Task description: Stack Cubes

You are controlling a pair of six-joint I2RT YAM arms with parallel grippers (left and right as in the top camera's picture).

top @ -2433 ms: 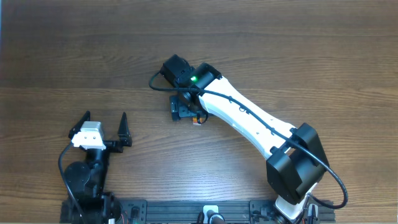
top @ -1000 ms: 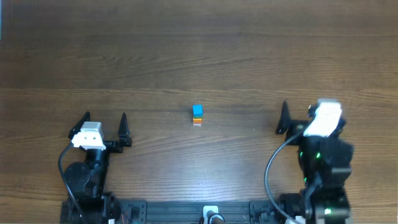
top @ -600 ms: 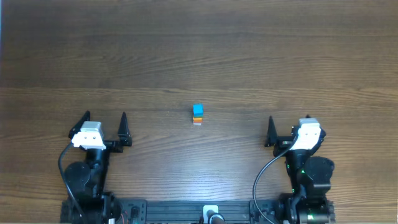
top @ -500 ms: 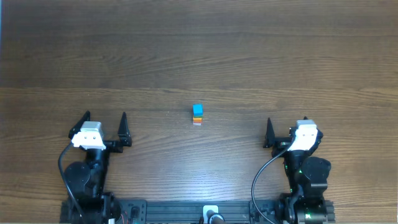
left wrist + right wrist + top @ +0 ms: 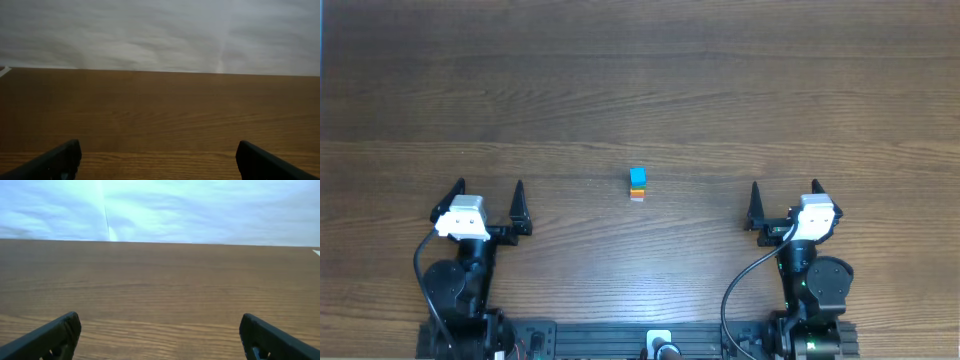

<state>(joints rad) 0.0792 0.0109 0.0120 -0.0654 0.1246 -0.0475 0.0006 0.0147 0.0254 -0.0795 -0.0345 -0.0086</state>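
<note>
The left gripper and right gripper gape wide and empty, well apart from the seemingly stacked cubes.

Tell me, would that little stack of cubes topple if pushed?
Probably: the stack is narrow, one small cube per layer, so a sideways push would likely tip it. The blue cube on top seems only to rest there, so it might slide off first. The whole stack looks rigid and probably light.
</note>
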